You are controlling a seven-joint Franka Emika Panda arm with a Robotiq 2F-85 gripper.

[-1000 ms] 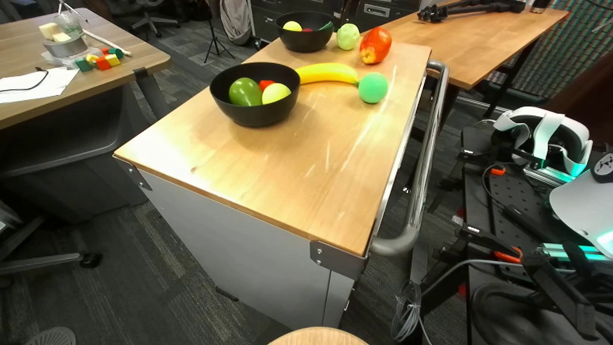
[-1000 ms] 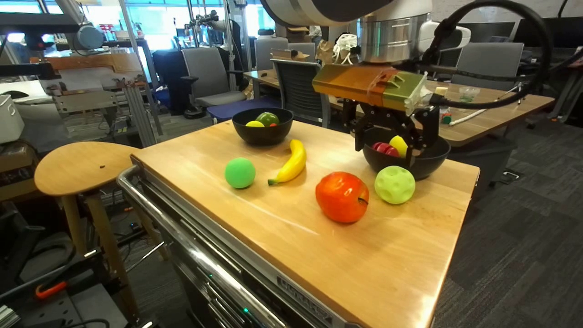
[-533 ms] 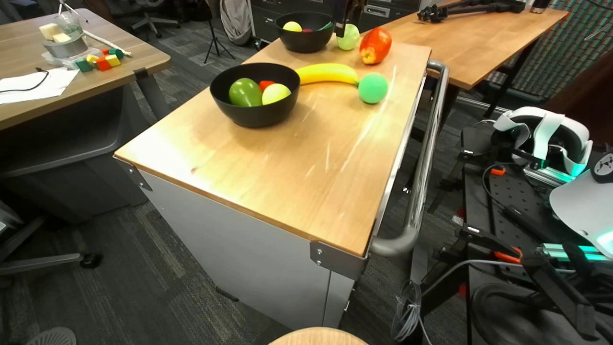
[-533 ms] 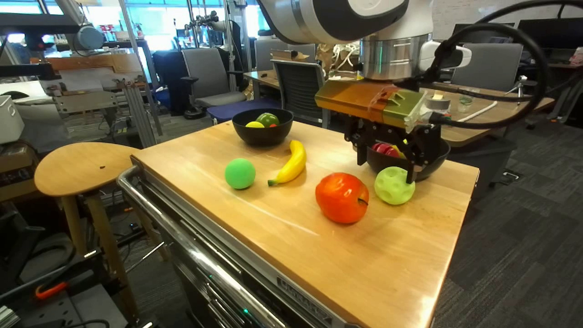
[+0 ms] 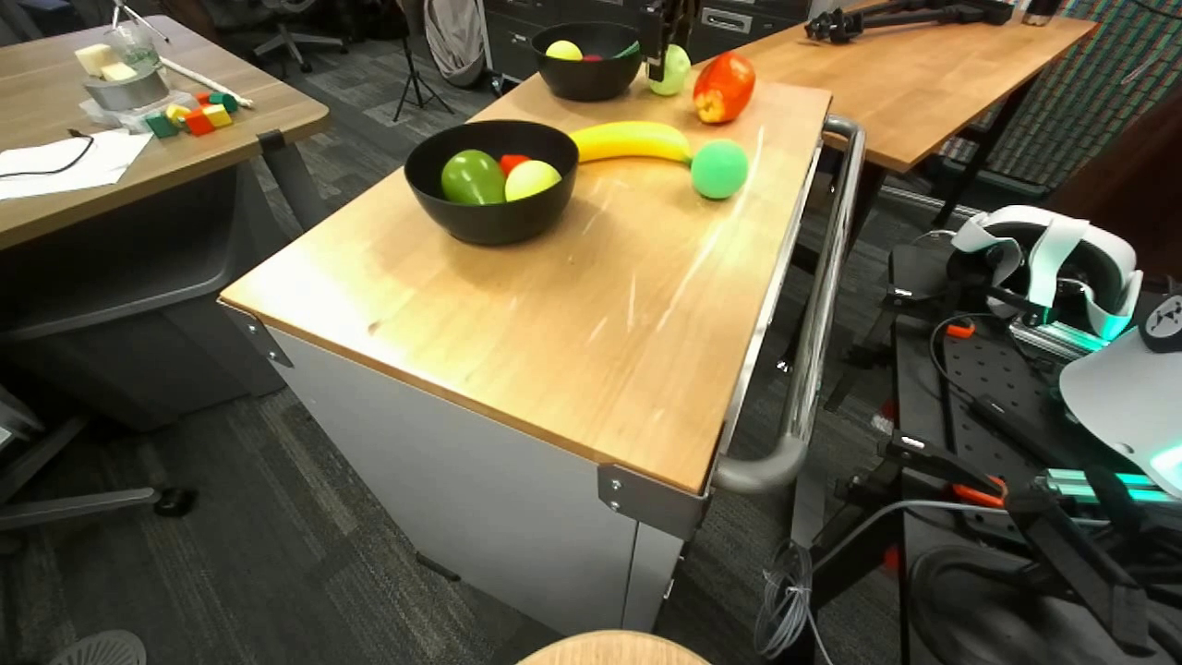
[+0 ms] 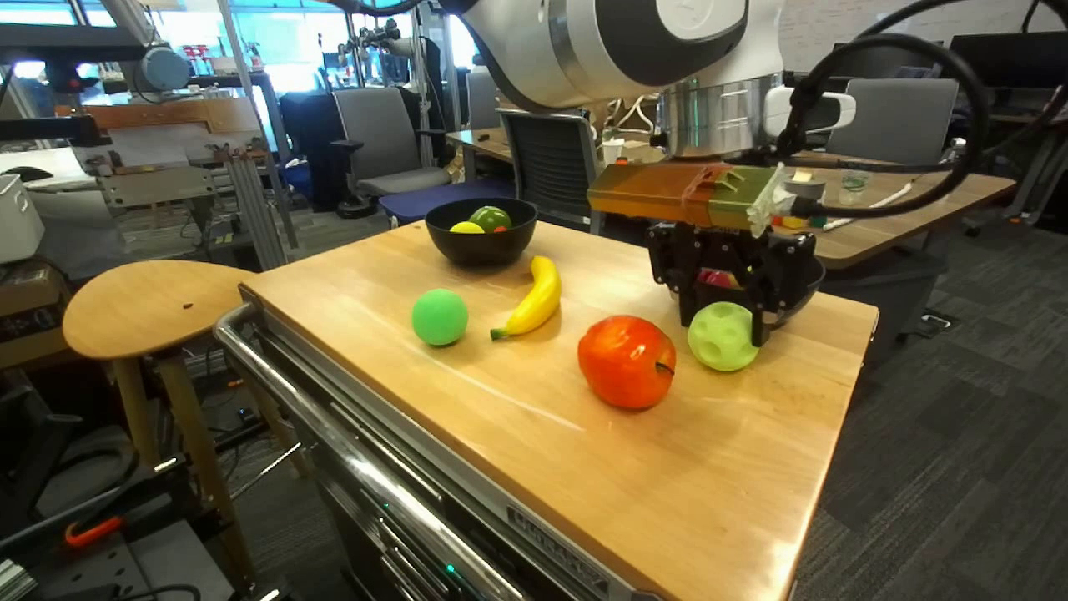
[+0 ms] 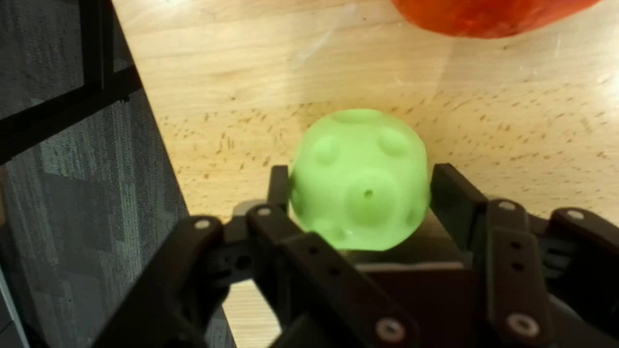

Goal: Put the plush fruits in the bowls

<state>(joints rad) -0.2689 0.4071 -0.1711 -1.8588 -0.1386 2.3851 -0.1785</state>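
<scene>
Pincer [image 6: 722,329], jaws partly closed, straddles the dimpled yellow-green ball [image 7: 360,179]; round, it sits centred between them on the counter [image 6: 734,467], just beside the nearer black bowl [image 5: 584,83].

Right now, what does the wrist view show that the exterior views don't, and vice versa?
Only the wrist view shows the small hole in the pale green ball and brown flecks on the tabletop. Only the exterior views show the banana, the bright green ball and the black bowl nearest the banana. Shared: the pale green ball, the gripper and the red-orange fruit, cut off in the wrist view.
</scene>
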